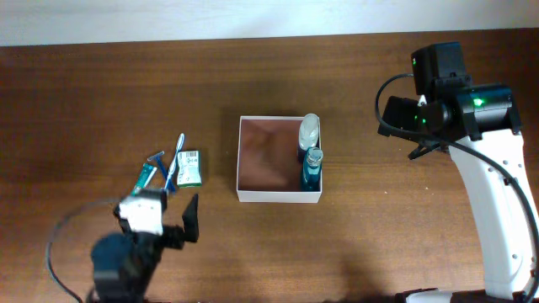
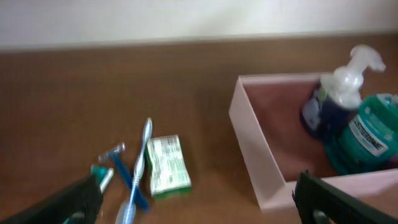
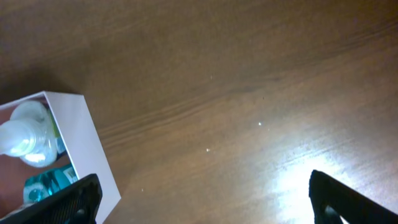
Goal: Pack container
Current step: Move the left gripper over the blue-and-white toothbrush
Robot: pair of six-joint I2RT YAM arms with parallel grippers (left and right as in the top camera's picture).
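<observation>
Left gripper (image 2: 199,184), right gripper (image 3: 204,183) agape; teal bottle (image 2: 368,134) label (print illegible) in container (image 2: 251,137)

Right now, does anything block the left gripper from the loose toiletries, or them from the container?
Nothing visible. The open left gripper faces the toothbrush, razor and green packet; only bare table lies between the packet and the container.

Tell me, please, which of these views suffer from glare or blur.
Right wrist: a bright glare patch washes out the table near the lower right; elsewhere the grain is clear. Left wrist: soft all over, so labels on the pump bottle and teal bottle in the container are unreadable. Overhead: evenly lit, but the left arm looks smeared.
</observation>
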